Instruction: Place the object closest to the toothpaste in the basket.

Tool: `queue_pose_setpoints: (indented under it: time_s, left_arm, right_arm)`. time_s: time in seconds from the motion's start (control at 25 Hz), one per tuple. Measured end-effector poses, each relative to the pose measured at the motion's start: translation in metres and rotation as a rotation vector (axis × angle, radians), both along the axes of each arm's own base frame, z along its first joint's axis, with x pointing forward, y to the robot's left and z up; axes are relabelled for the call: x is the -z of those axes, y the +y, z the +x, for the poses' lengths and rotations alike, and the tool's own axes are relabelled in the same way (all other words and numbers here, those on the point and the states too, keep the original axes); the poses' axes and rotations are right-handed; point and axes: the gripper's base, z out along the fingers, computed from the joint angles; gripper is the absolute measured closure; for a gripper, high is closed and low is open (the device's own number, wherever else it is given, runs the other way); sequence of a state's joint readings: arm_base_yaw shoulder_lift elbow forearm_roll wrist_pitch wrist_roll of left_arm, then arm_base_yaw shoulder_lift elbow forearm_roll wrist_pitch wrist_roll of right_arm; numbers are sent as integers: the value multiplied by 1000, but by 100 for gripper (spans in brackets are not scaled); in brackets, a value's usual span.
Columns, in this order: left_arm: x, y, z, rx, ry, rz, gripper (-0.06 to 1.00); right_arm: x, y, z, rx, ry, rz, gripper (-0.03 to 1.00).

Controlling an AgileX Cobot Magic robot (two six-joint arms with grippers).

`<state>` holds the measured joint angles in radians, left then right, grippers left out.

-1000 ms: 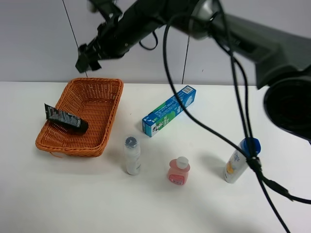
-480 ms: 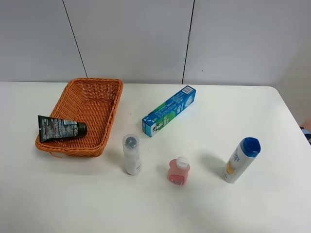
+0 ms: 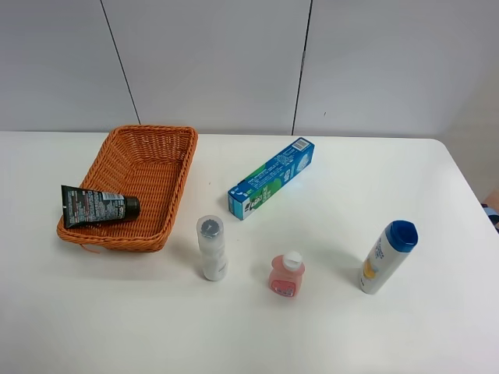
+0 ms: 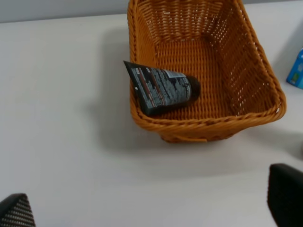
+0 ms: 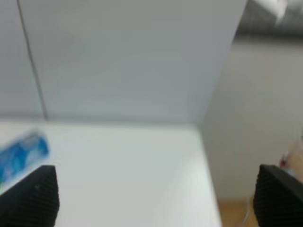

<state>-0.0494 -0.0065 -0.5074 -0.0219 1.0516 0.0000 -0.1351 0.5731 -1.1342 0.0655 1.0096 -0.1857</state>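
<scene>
tube point(image 3: 93, 206) is lying in the basket point(image 3: 168, 199) near the table's far left corner, cap toward the toothpaste point(image 3: 271, 178); left gripper point(image 4: 151, 208), fingers apart and empty, is hovering nearer; right gripper point(image 5: 154, 201) is also standing apart.

One wicker basket point(image 3: 156, 167). One black tube point(image 3: 96, 206) inside it. One toothpaste box point(image 3: 270, 178). Three bottles on the tabletop point(image 3: 335, 312): one white bottle point(image 3: 211, 248), one pink bottle point(image 3: 287, 275), one blue-capped bottle point(image 3: 387, 256). Six items total.
</scene>
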Motion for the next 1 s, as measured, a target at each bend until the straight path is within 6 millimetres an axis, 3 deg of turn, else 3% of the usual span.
queue_pose_setpoints:
  time_s: [0.04,0.24,0.4,0.64,1.0]
  left_arm:
    - [0,0,0,0,0,0,-5]
    - [0,0,0,0,0,0,-5]
    - [0,0,0,0,0,0,-5]
    - [0,0,0,0,0,0,-5]
    - [0,0,0,0,0,0,-5]
  right_arm:
    - [25,1,-8,6,40,19,15]
    - [110,7,-49,16,71,48,15]
    - [151,13,-62,-18,26,97,15]
    - [166,14,-60,-27,97,125,15]
    - [166,14,-61,-46,99,138,15]
